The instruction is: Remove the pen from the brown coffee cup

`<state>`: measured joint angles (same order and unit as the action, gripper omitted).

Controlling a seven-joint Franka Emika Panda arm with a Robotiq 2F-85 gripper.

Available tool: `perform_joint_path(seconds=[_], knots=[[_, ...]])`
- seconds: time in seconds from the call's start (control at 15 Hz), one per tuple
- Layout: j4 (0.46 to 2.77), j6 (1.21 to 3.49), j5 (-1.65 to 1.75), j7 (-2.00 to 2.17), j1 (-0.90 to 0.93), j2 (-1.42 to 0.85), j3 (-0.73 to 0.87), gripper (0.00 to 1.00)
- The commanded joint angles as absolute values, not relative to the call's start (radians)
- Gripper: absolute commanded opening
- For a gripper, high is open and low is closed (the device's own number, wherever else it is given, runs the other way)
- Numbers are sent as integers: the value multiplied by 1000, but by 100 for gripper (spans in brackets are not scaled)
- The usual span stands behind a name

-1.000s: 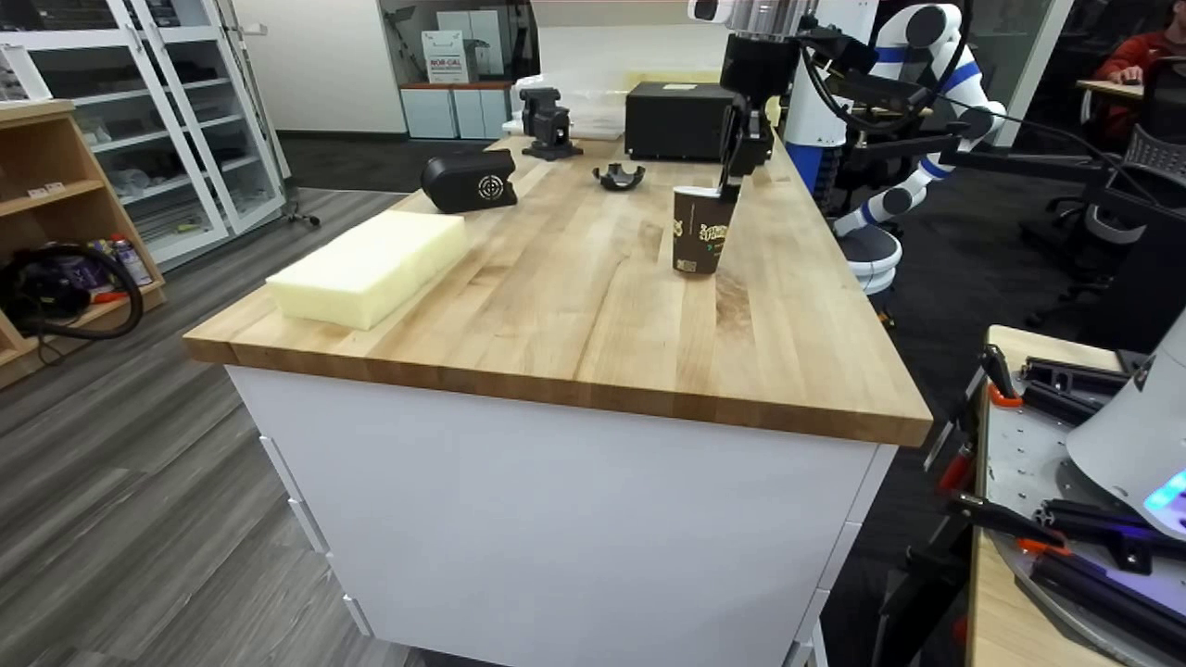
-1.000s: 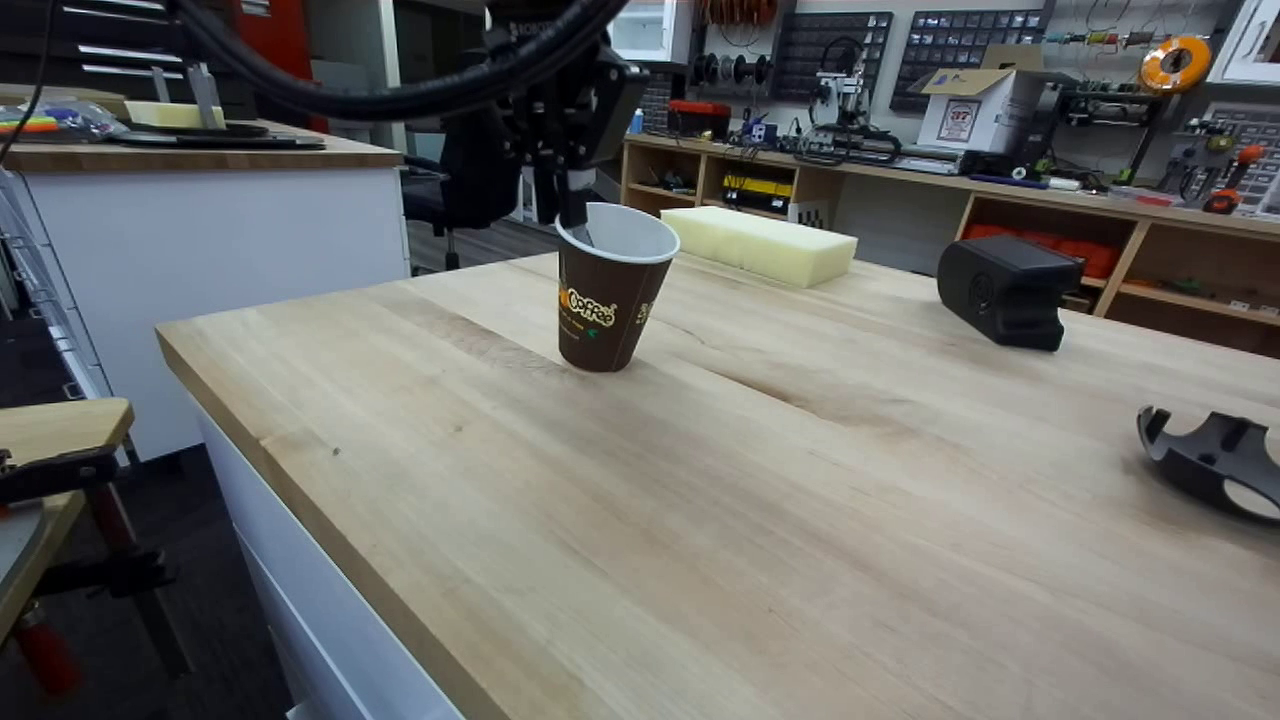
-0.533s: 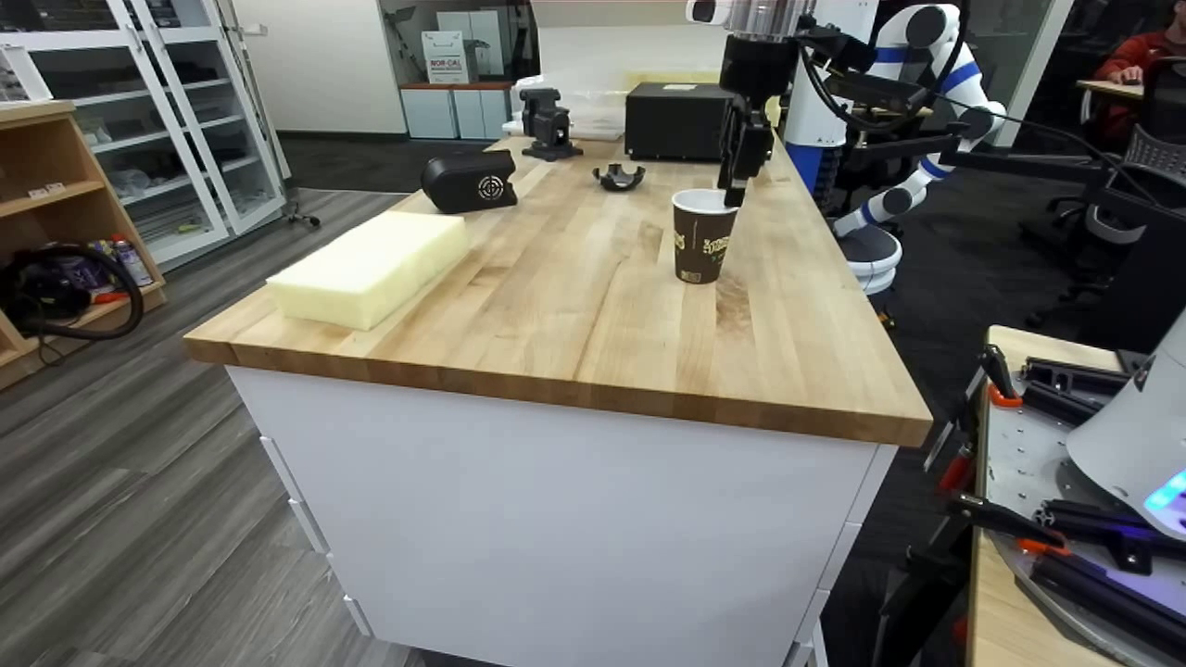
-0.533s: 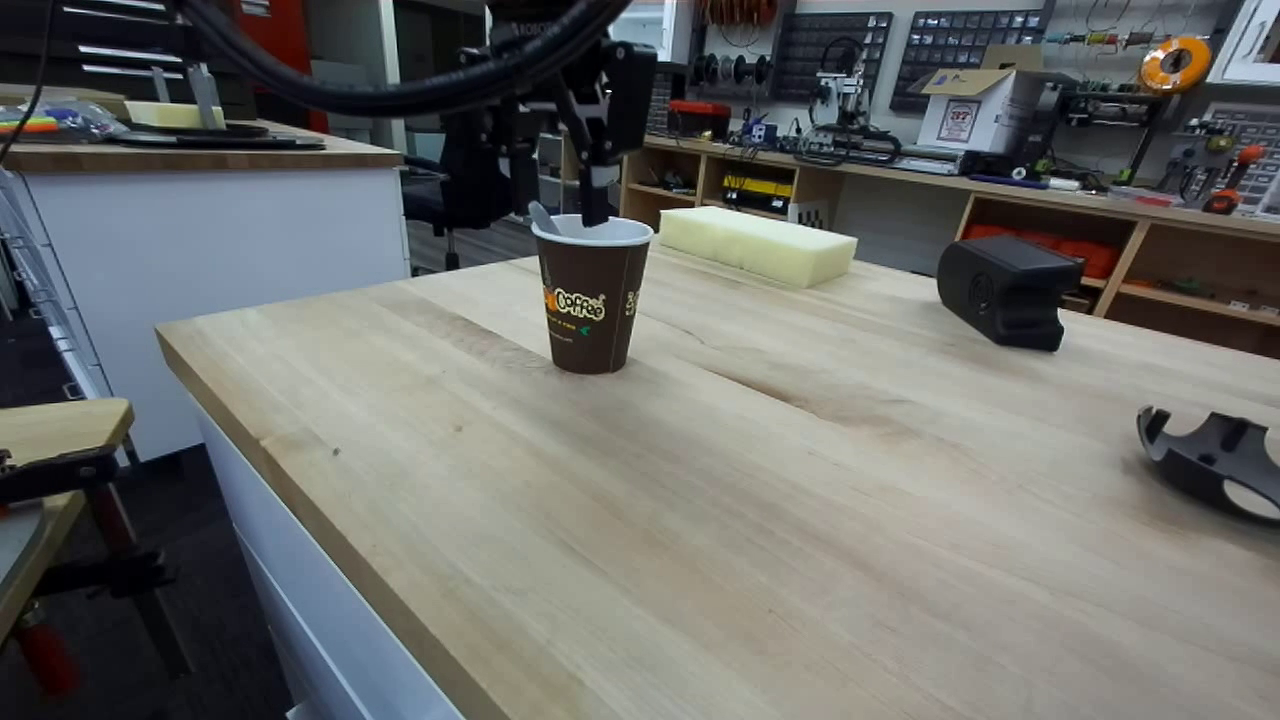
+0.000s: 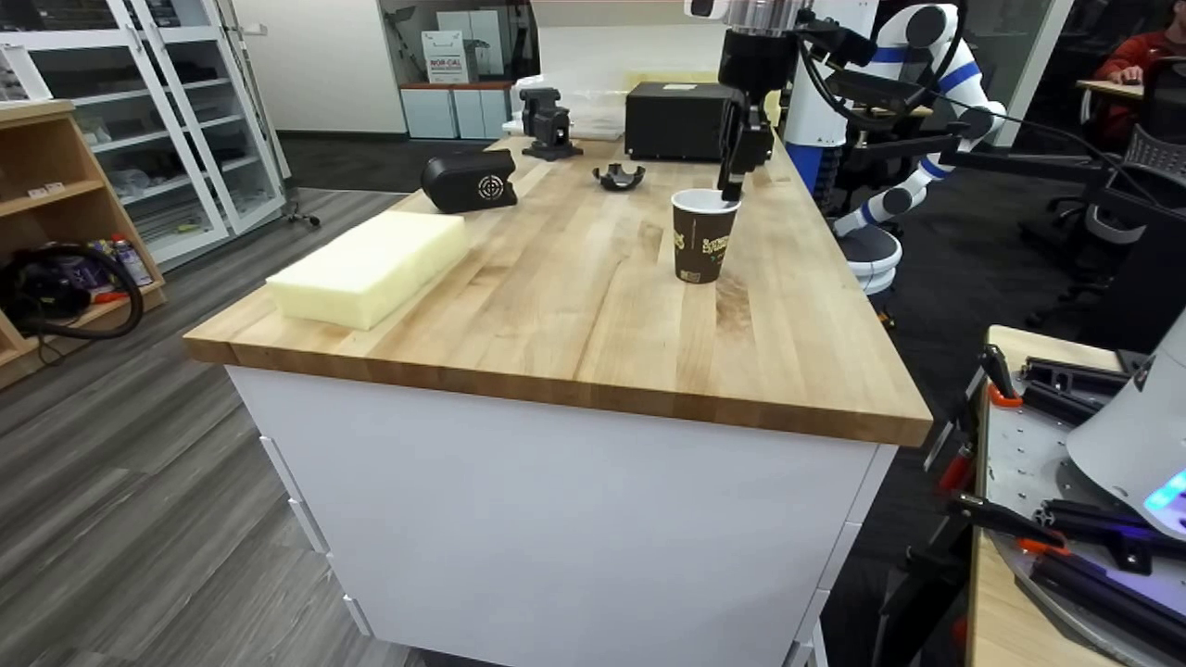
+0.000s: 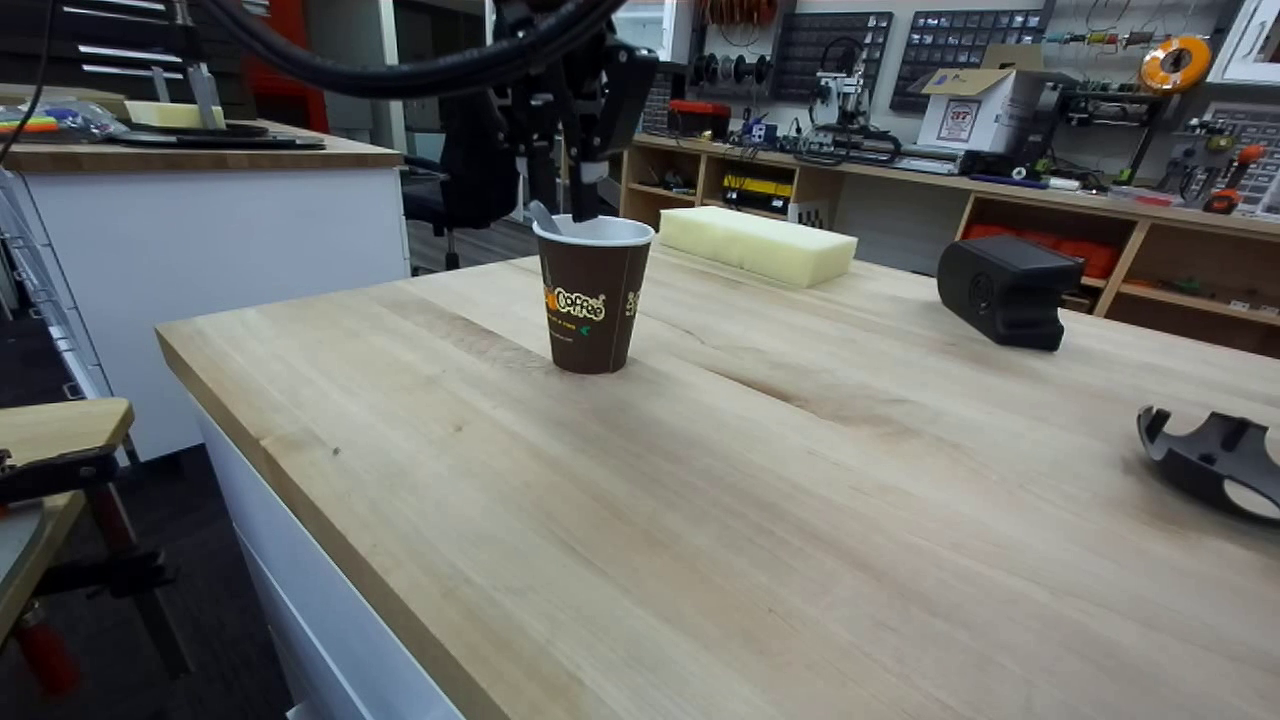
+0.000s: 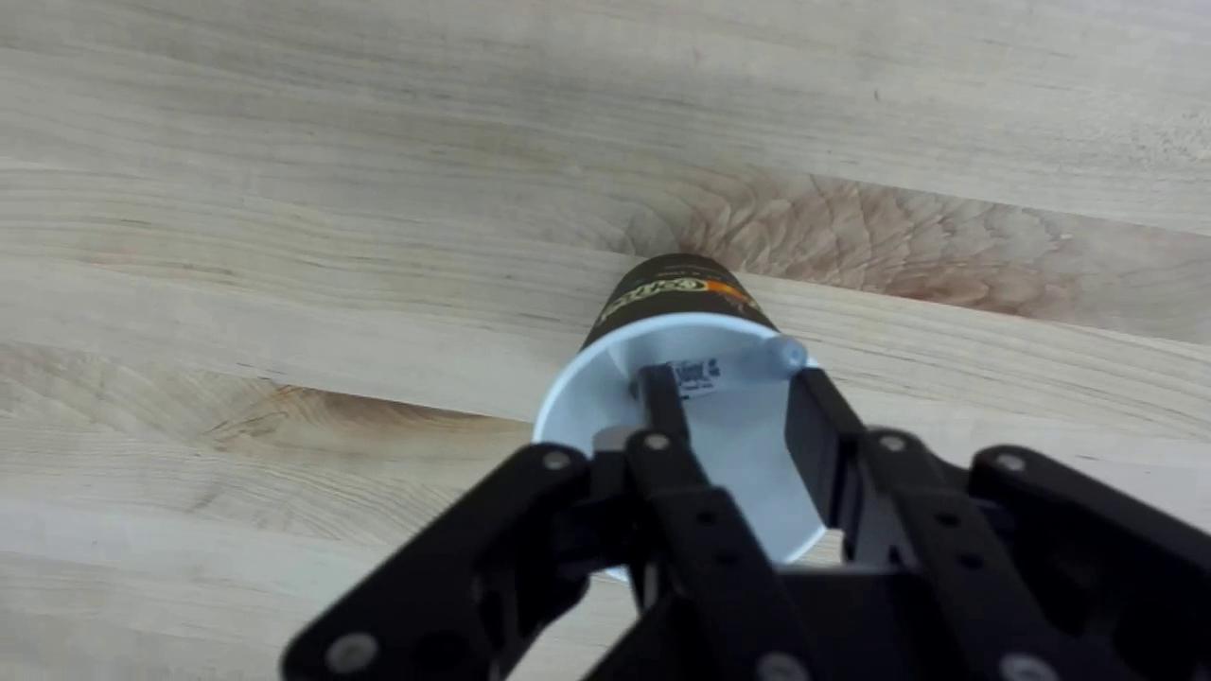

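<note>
The brown coffee cup stands upright on the wooden table and shows in both exterior views and the wrist view. The pen, translucent grey with a printed label, leans inside the cup, its end at the rim. The pen's top also shows at the rim in an exterior view. My gripper is open over the cup mouth. One finger reaches over the cup's inside and hides the pen's lower end; the other is by the rim, close to the pen's top. The gripper holds nothing.
A pale yellow foam block lies on the wooden table. A black rounded device and a curved black part are further along. A black box and a black vise-like device stand at the far end.
One second ago the cup was tilted with the gripper at its rim; it stands upright by half a second ago. Over the whole second the gripper has risen slightly and its fingers have moved further apart.
</note>
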<state>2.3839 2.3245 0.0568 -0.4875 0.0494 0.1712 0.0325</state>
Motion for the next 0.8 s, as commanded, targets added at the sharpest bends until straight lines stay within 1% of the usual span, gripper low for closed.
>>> perform_joint_path(seconds=[0.0, 0.07, 0.13, 0.2, 0.27, 0.33, 0.73], knots=[[2352, 2289, 78, -468, 47, 158, 24, 6], [2350, 2287, 78, -468, 47, 158, 24, 0], [2350, 2285, 77, -467, 47, 158, 24, 0], [2348, 2281, 75, -466, 47, 158, 25, 35], [2348, 2279, 75, -466, 47, 158, 25, 31], [2347, 2275, 73, -467, 47, 156, 25, 31], [2339, 2237, 72, -463, 46, 152, 25, 68]])
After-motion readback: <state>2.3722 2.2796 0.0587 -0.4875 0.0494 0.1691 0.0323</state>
